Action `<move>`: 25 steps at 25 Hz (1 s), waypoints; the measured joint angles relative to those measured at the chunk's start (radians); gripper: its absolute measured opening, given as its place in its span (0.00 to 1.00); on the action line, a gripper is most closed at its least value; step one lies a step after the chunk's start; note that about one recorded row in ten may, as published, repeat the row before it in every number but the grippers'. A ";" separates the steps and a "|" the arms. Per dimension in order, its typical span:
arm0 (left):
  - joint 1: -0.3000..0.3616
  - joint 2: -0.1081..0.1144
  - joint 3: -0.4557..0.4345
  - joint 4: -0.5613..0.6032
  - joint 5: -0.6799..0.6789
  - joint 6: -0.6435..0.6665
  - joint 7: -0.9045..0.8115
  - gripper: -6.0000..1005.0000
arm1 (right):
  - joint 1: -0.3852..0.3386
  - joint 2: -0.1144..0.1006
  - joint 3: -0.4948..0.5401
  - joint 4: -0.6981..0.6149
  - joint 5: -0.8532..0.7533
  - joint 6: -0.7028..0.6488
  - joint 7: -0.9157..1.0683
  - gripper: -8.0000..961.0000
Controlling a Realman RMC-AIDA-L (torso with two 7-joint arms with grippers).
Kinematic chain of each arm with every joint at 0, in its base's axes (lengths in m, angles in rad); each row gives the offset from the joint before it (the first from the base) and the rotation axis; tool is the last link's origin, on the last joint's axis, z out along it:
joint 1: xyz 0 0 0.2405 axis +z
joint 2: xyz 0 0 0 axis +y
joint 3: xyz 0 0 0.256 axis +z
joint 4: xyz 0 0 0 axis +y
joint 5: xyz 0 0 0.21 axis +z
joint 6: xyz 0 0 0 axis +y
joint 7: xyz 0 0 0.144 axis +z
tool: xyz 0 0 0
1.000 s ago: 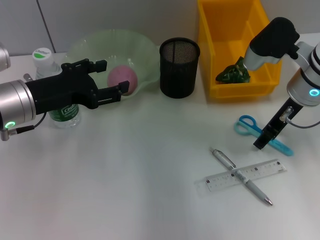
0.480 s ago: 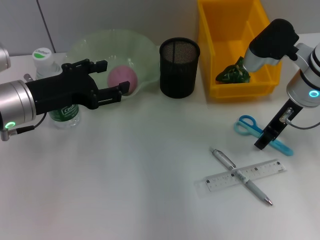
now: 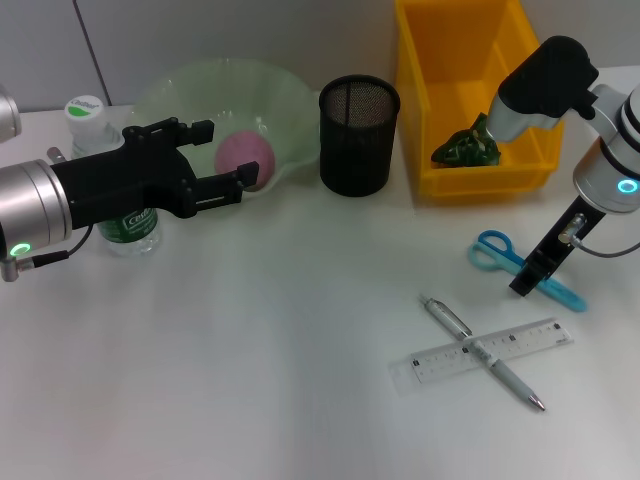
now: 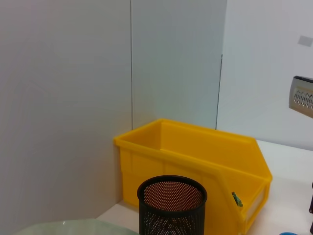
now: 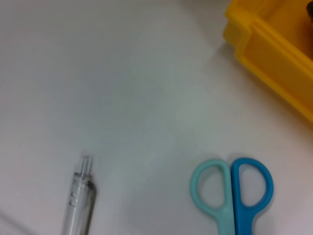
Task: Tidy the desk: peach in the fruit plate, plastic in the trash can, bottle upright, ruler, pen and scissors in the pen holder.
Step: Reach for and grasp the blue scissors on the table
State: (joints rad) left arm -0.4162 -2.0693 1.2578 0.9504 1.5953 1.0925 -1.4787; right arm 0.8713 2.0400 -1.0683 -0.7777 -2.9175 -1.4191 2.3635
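**Beneath the right jaws: scissors lie ready, holder far off to the left**

Directly under the right gripper lie the scissors, flat on the white desk. Their long axis runs from the paired loop handles, on the side toward the pen holder, out past the jaws to the blade tip on the far side. The dark fingers come down onto the shank, but whether they are apart or closed on it I cannot tell. The right arm is plainly the nearer one for this piece; the mesh holder stands well apart from those jaws, beyond the yellow trash can, so the lift will likely need a long carry and a turn to upright.

Just beside those same jaws, on the robot's near side, the clear ruler and the silver pen lie crossed, the pen on top.

The left gripper hovers with jaws spread wide and holding nothing, its tips next to the pink peach already resting in the pale green, glassy fruit plate. Behind its wrist the bottle stands upright. Crumpled green plastic sits inside the trash can.

Scissor handles are smooth moulded plastic, two blues; thin and low, likely awkward to pinch.
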 joint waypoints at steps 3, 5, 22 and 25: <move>-0.001 0.000 0.000 0.000 0.000 0.000 0.000 0.80 | 0.000 -0.001 0.001 0.000 0.000 0.002 0.000 0.54; -0.003 0.000 0.000 -0.001 0.000 0.000 0.000 0.80 | 0.000 -0.001 0.001 0.000 0.000 0.003 0.000 0.53; -0.010 0.000 0.000 -0.001 0.000 0.006 0.000 0.80 | 0.002 -0.001 -0.005 0.002 0.000 0.008 -0.001 0.44; -0.011 0.000 0.001 -0.001 0.000 0.006 0.000 0.80 | 0.002 0.000 -0.005 0.003 0.000 0.009 -0.001 0.44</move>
State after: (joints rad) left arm -0.4274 -2.0693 1.2586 0.9495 1.5954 1.0983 -1.4788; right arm 0.8730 2.0397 -1.0738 -0.7752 -2.9177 -1.4103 2.3621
